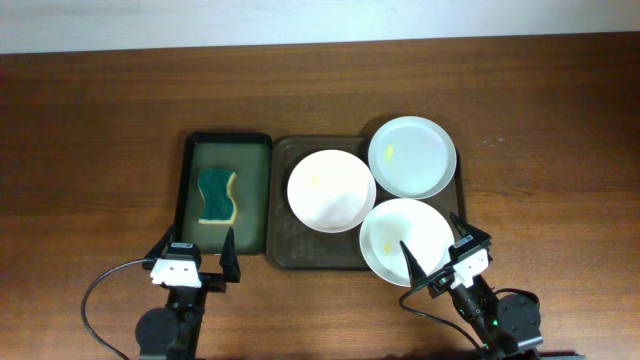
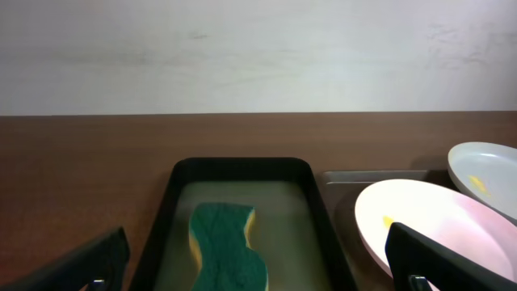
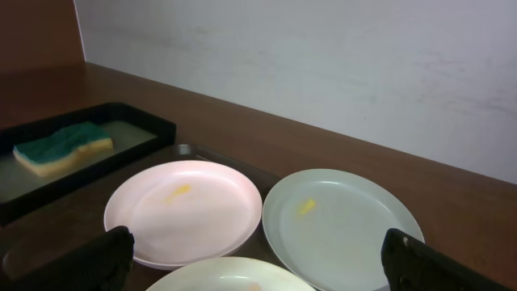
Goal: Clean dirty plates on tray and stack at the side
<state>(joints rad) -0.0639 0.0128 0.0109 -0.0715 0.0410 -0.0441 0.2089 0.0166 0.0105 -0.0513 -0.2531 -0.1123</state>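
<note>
Three white plates lie on the dark brown tray (image 1: 284, 235): one in the middle (image 1: 331, 190), one at the back right (image 1: 411, 157), one at the front right (image 1: 405, 241). Each has a small yellow smear. The right wrist view shows the middle plate (image 3: 184, 210), the back right plate (image 3: 339, 226) and the rim of the front plate (image 3: 230, 275). My left gripper (image 1: 195, 250) is open near the table's front edge, in front of the black tray. My right gripper (image 1: 437, 245) is open over the near edge of the front right plate.
A narrow black tray (image 1: 191, 190) with a greenish inside holds a green and yellow sponge (image 1: 217, 195), left of the brown tray. It also shows in the left wrist view (image 2: 179, 194), with the sponge (image 2: 226, 246). Bare wooden table lies around both trays.
</note>
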